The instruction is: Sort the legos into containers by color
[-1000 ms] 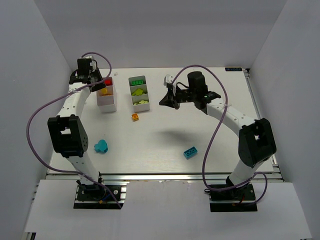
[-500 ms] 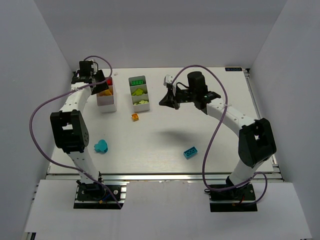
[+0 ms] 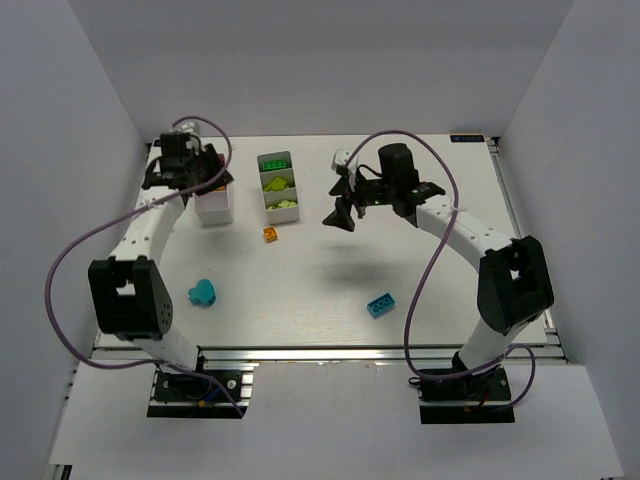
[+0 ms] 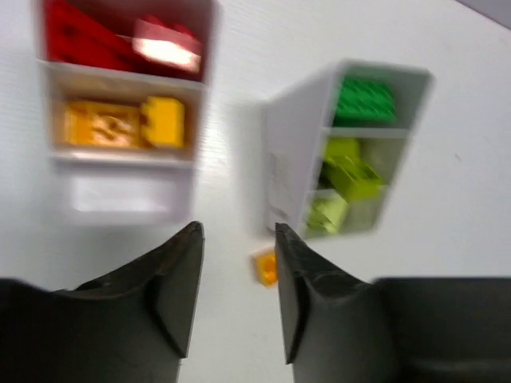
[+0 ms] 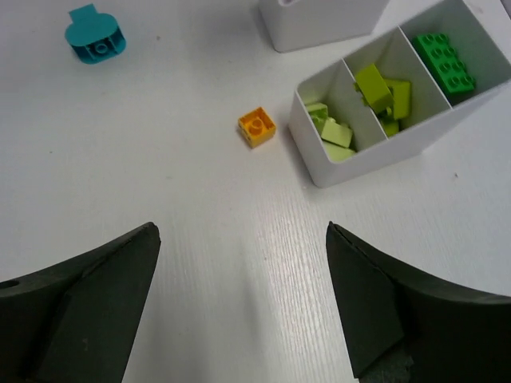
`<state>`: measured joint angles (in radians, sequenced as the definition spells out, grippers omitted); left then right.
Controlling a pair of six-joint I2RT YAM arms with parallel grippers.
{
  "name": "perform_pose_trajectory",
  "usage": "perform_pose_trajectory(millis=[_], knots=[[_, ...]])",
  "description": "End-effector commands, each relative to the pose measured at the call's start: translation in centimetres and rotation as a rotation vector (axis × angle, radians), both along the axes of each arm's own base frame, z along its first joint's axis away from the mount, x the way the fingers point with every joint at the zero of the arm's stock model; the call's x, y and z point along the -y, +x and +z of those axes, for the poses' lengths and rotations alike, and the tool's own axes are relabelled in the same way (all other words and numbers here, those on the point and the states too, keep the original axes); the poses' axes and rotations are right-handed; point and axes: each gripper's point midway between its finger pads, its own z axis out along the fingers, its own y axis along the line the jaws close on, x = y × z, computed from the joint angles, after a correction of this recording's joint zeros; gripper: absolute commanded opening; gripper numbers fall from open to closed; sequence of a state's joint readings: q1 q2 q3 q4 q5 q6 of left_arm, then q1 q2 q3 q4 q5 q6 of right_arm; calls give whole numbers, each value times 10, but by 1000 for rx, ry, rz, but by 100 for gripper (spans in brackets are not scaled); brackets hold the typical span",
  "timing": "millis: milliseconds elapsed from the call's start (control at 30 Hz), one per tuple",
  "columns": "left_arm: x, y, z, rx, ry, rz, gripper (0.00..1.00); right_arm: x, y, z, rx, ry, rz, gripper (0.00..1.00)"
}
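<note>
A white surface [image 3: 330, 280] with a fine matte grain carries everything; plain pale grey walls [image 3: 330, 70] close it in at the left, far and right sides; an aluminium rail [image 3: 330, 352] runs along its near edge; a small dark label [image 3: 467, 139] sits at its far right corner; a white panel [image 3: 330, 415] lies in front of the rail, nearer the camera.

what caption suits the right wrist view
Open right gripper looks down on a loose orange brick beside a white tray of lime and green bricks
</note>
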<state>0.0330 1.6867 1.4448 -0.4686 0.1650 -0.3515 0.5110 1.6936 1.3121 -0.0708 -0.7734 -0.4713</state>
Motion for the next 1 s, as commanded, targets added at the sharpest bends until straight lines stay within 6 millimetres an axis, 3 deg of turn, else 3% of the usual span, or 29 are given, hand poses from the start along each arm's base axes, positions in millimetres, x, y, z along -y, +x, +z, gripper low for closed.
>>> perform_pose_trajectory(millis=[0,67,167,267,300,333,367,500,567,767,967], knots=[[93,-46,26,54,-138,-197,54,27,19,5,-32,4,-123,89],[126,-81,2,-7,-172,-227,62,43,23,-2,-79,-15,-154,89],[140,-110,-33,-88,-171,-160,68,62,23,-12,-121,-48,-187,80],[141,-118,-51,-108,-136,-74,72,72,20,-15,-155,-46,-207,55],[137,-117,-55,-106,-112,-37,72,75,19,-18,-170,-46,-217,34],[132,-113,-63,-107,-78,11,73,77,19,-20,-181,-48,-227,27],[135,-112,-65,-95,-64,18,73,78,19,-21,-184,-48,-233,26],[135,-100,-88,-88,1,88,74,79,19,-20,-175,-39,-247,47],[138,-92,-98,-73,25,102,75,79,19,-20,-169,-40,-249,50],[140,-79,-130,-91,94,117,75,79,22,-17,-163,-32,-251,52],[133,-62,-129,-64,170,141,73,79,24,-17,-168,-24,-252,52]])
